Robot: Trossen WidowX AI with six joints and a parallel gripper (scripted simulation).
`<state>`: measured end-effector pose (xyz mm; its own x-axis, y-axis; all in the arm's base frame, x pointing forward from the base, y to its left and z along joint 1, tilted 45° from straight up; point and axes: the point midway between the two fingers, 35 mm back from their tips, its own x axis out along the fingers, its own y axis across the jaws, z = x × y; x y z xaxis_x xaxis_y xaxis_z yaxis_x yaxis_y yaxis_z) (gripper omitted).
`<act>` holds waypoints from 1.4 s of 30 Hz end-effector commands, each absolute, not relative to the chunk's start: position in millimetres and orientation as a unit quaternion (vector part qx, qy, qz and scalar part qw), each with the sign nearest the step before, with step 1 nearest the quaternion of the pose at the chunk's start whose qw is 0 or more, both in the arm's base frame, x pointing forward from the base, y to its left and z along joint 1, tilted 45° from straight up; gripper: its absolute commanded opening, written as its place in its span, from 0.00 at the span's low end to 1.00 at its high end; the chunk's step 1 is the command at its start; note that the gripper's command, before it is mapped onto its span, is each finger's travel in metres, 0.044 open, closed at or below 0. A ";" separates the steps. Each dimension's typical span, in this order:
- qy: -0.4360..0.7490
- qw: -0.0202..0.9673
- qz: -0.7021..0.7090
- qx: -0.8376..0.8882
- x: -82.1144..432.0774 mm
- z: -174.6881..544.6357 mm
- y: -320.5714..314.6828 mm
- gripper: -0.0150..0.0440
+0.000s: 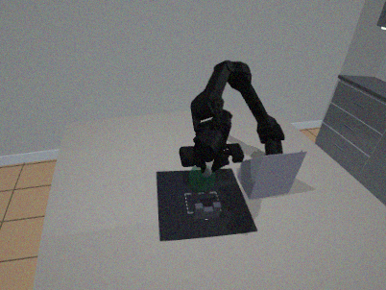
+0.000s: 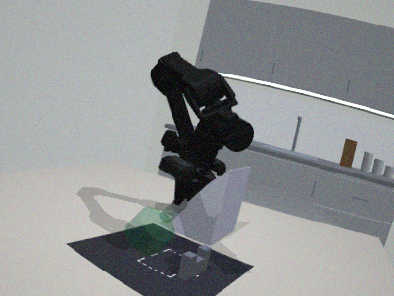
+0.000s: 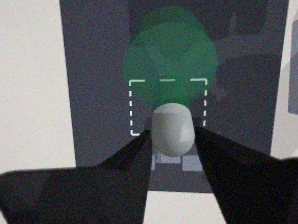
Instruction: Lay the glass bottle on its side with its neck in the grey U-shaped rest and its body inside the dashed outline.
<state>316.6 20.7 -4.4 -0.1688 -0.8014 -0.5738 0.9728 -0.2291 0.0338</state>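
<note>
A: Tool (image 1: 208, 170) (image 2: 180, 202) (image 3: 172, 134) state?
B: Part-open, closed round the pale neck of the glass bottle (image 1: 202, 180) (image 2: 151, 229) (image 3: 170, 60). Bottle's tilted, green body low, neck up.
A: Where on the desk (image 1: 110, 192) (image 2: 39, 206) (image 3: 30, 75)?
B: In the top view, body's at the dark mat's (image 1: 173, 226) (image 2: 108, 252) (image 3: 100, 60) border facing the desk's far edge. Can't tell if it touches down.
A: Outline (image 1: 186, 202) (image 2: 154, 269) (image 3: 131, 107), grey rest (image 1: 207, 211) (image 2: 192, 266) (image 3: 192, 163)?
B: Both nearer the desk's near edge than the body. Neck's above the rest, not in it.
A: Pale block (image 1: 276, 178) (image 2: 206, 216) (image 3: 295, 75)?
B: Beside the mat, toward the desk's right edge.
</note>
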 end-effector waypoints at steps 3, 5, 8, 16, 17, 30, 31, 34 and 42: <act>0.174 0.595 -0.744 0.248 318.6 -15.3 26.1 0.46; 0.174 0.596 -0.744 0.246 319.0 -17.7 27.2 0.46; 0.175 0.597 -0.744 0.244 319.7 -21.3 28.7 0.46; 0.175 0.600 -0.743 0.239 321.5 -31.2 32.4 0.46; 0.175 0.601 -0.743 0.238 321.7 -32.5 32.8 0.46; 0.177 0.605 -0.741 0.231 324.2 -49.0 37.1 0.46; 0.177 0.605 -0.741 0.231 324.3 -50.2 37.4 0.46; 0.178 0.606 -0.740 0.229 324.8 -54.1 38.1 0.46; 0.179 0.608 -0.740 0.226 326.1 -64.3 39.4 0.46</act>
<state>324.9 39.3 -58.5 -0.1579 -0.8197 -0.5506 0.9809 -0.1941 0.0078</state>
